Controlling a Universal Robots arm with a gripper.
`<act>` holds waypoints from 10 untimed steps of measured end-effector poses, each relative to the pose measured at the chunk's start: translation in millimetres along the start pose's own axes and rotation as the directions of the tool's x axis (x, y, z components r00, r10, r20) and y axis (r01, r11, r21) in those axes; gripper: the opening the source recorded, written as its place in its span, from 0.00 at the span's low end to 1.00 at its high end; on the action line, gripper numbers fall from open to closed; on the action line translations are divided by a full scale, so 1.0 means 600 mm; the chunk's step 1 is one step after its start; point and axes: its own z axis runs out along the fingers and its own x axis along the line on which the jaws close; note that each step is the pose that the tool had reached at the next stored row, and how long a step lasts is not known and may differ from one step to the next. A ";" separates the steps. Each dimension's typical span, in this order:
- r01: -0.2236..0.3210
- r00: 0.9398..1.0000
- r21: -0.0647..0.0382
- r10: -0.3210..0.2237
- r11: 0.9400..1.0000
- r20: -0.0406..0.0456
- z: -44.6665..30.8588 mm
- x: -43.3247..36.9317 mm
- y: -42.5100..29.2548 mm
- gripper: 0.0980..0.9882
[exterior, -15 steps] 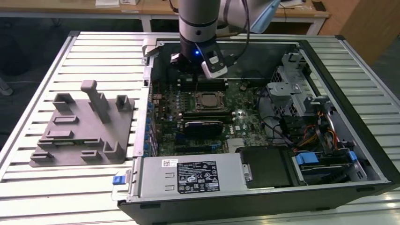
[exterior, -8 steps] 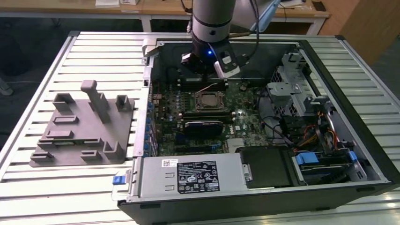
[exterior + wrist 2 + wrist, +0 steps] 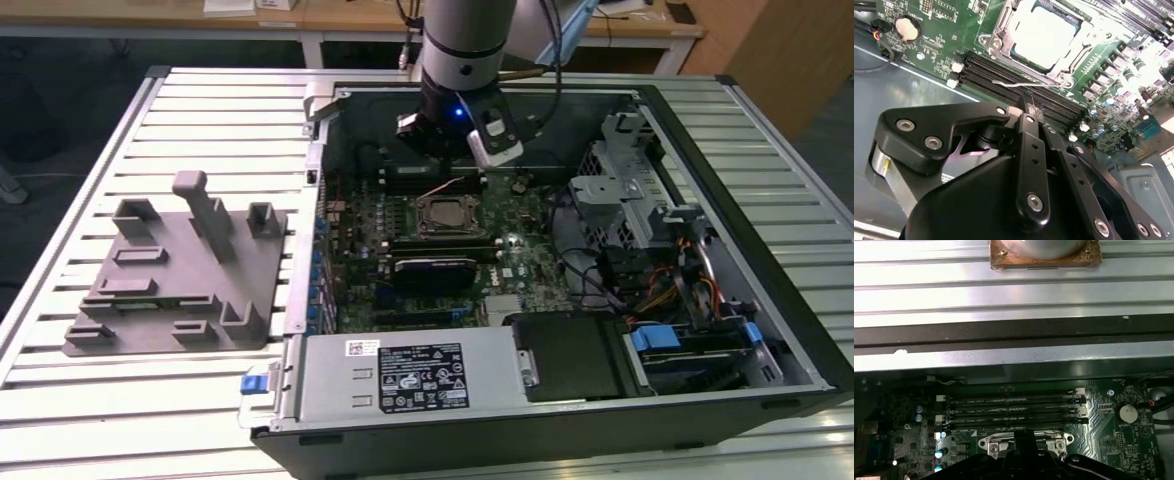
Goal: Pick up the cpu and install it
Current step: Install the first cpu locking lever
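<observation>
- While the black gripper [image 3: 461, 140] hangs over the open computer case [image 3: 747, 300] on the slatted metal table [image 3: 200, 110], the small square silver-topped cpu [image 3: 1043, 34] lies flat in its metal-framed socket [image 3: 999, 42], square, with no long axis.
- The jaws are closed on nothing.
- Only the exterior view takes in the grey moulded holder [image 3: 174, 270]; the first wrist view shows black memory slots [image 3: 1014, 410].

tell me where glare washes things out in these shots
In the second wrist view the cpu top is blown out to near white in its socket; in the first wrist view the ribbed metal table glares brightly; the exterior view is evenly lit.
</observation>
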 end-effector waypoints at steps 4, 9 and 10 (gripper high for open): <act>0.004 1.000 0.019 -0.004 1.000 0.016 0.004 0.000 -0.001 0.01; 0.010 0.999 0.024 -0.011 1.000 0.046 0.012 0.001 -0.003 0.01; 0.010 0.999 0.024 -0.012 1.000 0.047 0.014 0.001 -0.004 0.01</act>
